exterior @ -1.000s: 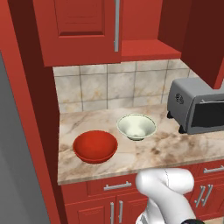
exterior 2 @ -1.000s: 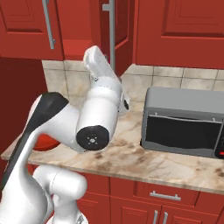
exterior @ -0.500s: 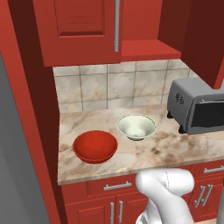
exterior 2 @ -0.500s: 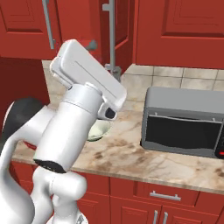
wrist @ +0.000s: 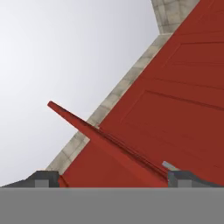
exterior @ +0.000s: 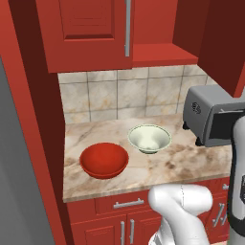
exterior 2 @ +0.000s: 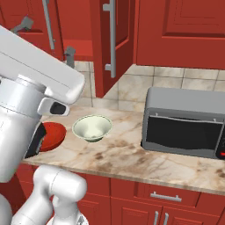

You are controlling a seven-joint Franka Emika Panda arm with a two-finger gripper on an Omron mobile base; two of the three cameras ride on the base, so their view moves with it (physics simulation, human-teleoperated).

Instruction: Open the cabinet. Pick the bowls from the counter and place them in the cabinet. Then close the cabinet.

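**Now for the bowls: rigid, glossy, best taken by the rim**

Plainly the cabinet (exterior 2: 110, 48) already has one door swung out, its red shelf bare behind it; both bowls sit on the counter (exterior: 172, 165), near each other but apart; the red bowl (exterior: 104, 160) to the left, the pale bowl (exterior: 149, 139) just beyond it toward the backsplash; the gripper (wrist: 111, 177) stands wide and empty, tips aimed up at a red door edge; judging by looks, both bowls are stiff, light, slick and chippable; pinch one wall across the rim, fingers straddling it, and lift level
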